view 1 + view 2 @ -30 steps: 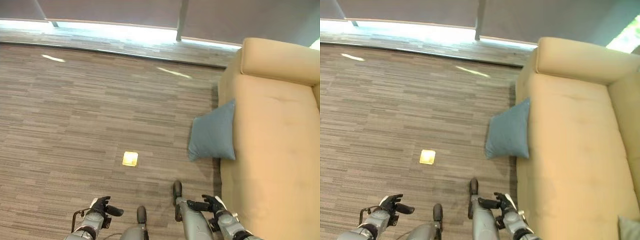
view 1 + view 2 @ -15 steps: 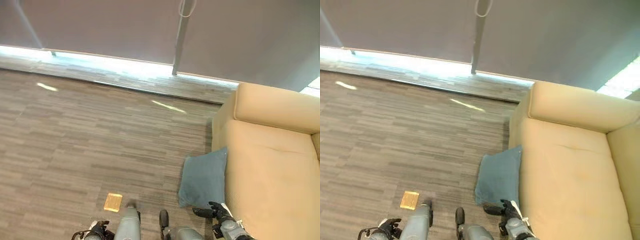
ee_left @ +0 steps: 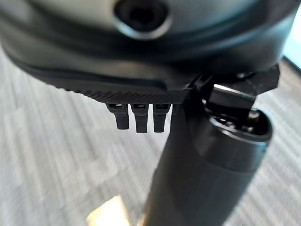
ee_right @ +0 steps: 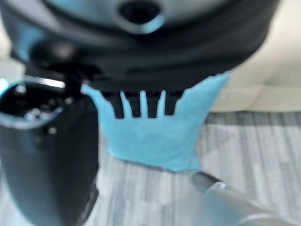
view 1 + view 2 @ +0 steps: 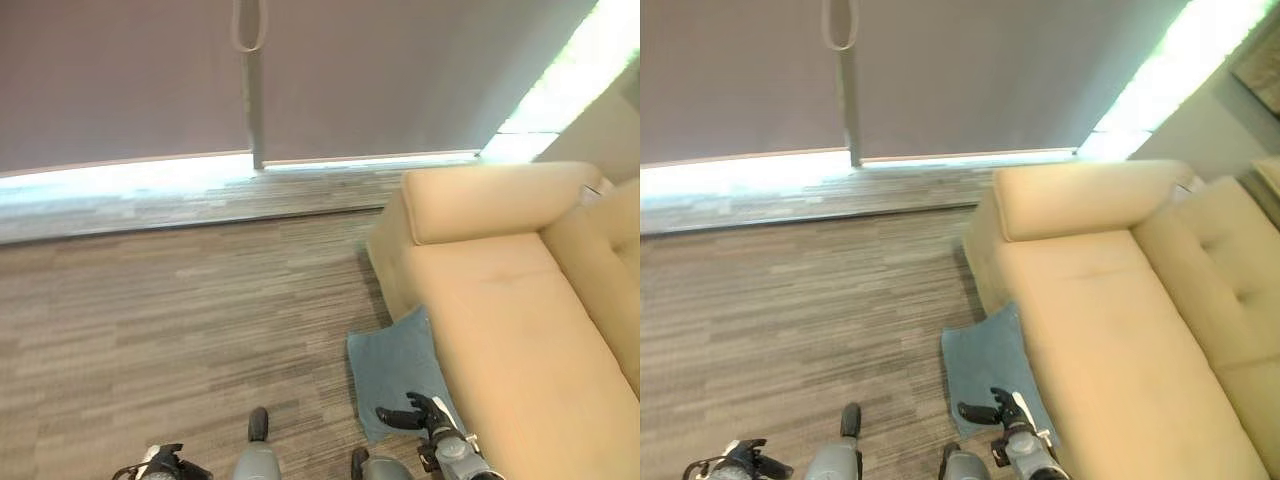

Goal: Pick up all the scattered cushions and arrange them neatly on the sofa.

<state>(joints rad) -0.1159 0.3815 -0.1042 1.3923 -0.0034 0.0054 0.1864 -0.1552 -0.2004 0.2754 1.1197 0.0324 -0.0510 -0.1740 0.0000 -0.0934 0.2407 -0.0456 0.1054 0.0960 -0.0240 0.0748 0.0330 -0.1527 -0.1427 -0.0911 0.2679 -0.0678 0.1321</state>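
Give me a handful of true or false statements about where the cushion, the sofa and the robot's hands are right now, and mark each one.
1. The blue cushion is on the floor, leaning against the front of the sofa. True.
2. The cushion lies on the sofa seat. False: it is on the floor beside the sofa.
3. The right hand is near the cushion and holds nothing. True.
4. The left hand grips the cushion. False: it is low at the robot's left, away from the cushion.
5. The sofa is dark green. False: it is tan.
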